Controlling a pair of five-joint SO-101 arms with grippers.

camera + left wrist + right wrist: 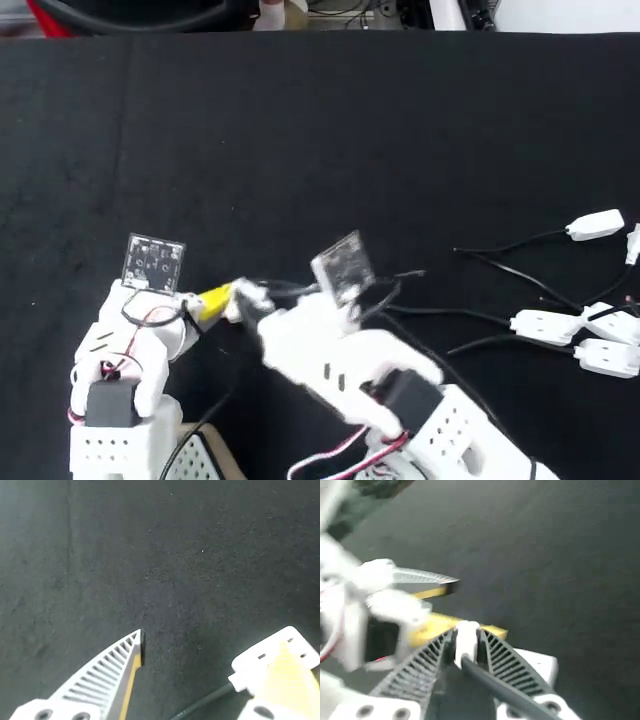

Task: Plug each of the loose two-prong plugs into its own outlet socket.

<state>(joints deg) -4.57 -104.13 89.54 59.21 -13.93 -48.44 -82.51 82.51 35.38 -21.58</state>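
Observation:
My right gripper (466, 630) is shut on a small white plug (467, 645), whose black cable (495, 685) trails back between the fingers. In the high view it (250, 300) reaches across to the left, tip to tip with my left gripper (218, 298). The left gripper (215, 645) stands open, its fingers wide apart. A white outlet socket (272, 655) with two slots lies against its yellow-padded finger (290, 675), and a dark cable (200, 705) leaves the socket. In the right wrist view that socket (535, 662) sits just beside the held plug.
Several more white sockets (595, 225) (545, 325) (610, 355) with black cables (500, 255) lie at the table's right edge. The black table top (320, 130) stretches away behind both arms. Cables (400, 290) also run under the right arm.

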